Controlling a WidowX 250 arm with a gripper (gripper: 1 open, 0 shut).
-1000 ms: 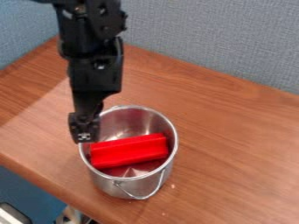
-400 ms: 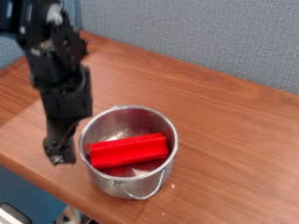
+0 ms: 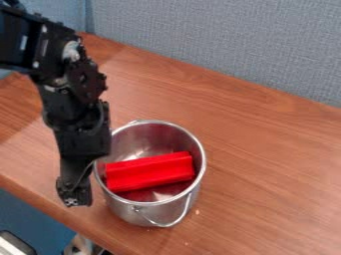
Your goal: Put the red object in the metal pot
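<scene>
Setting: a brown wood-grain table [image 3: 253,120] seen from above and to one side, with a grey-blue wall [image 3: 240,40] behind it.

Pot: a shiny round stainless-steel pot [image 3: 150,209] with straight sides stands upright near the table's front edge. A thin wire handle [image 3: 158,222] hangs down against its front wall.

Red thing: a bright red, long rectangular block [image 3: 150,171], plastic-looking, lies inside the pot. It rests across the pot's width, slightly tilted, with its right end higher in the picture than its left. Its left end sits by the pot's left wall and its right end reaches toward the right wall. Nothing is touching it from above.

Arm: a black robot arm [image 3: 67,90] enters from the upper left and reaches downward, ending just outside the pot's left wall.

Pincer: the black gripper [image 3: 72,192] points straight down, low beside the pot on its left, close to the table's front edge. Its fingertips are small and dark here, so the gap between them is hard to see, but the jaws stand spread wide and hold nothing.

Relation: the gripper is outside the pot, just beside its rim, and apart from the red block.
</scene>
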